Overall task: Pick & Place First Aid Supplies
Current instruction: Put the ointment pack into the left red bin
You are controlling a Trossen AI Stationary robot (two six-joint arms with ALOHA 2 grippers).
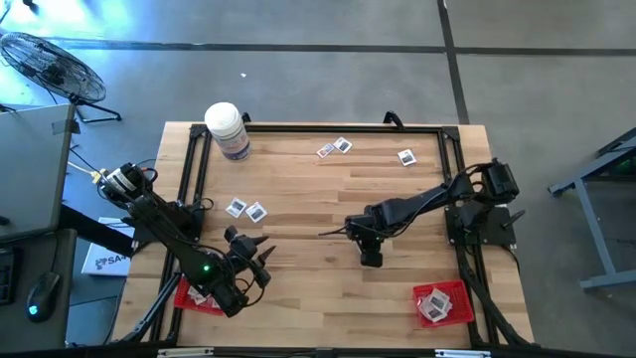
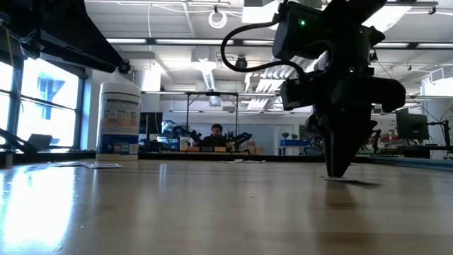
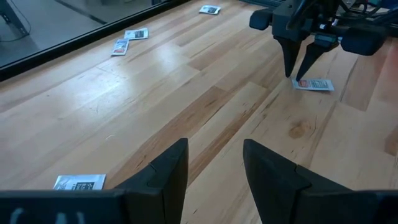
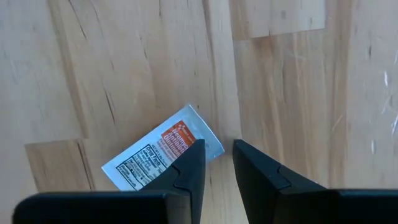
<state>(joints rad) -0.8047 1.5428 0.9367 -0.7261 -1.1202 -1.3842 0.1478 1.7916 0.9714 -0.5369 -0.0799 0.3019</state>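
Small white packets with red and grey print lie flat on the wooden table. One packet [image 4: 163, 155] lies under my right gripper [image 4: 216, 155], which points down at mid-table [image 1: 370, 254] with its fingers slightly open; it also shows in the left wrist view [image 3: 314, 84]. One fingertip [image 4: 196, 152] stands over the packet's edge, the other over bare wood. My left gripper [image 3: 214, 163] is open and empty, well above the table's near left [image 1: 253, 261]. Other packets lie at the left [image 1: 245, 209] and the far side [image 1: 335, 148], [image 1: 405, 156]. My right gripper comes at the packet from above, pointing down, with one fingertip [image 4: 196, 152] over the packet's edge near a corner [image 4: 208, 148]. The packet lies flat on the table. I cannot tell whether the fingertip touches it.
A large white bottle [image 1: 227, 129] stands at the far left. A red tray [image 1: 457, 296] with packets sits near right; another red tray [image 1: 189, 296] sits near left, partly under my left arm. A black frame [image 1: 298, 127] edges the table. A person [image 2: 216, 134] sits in the room beyond.
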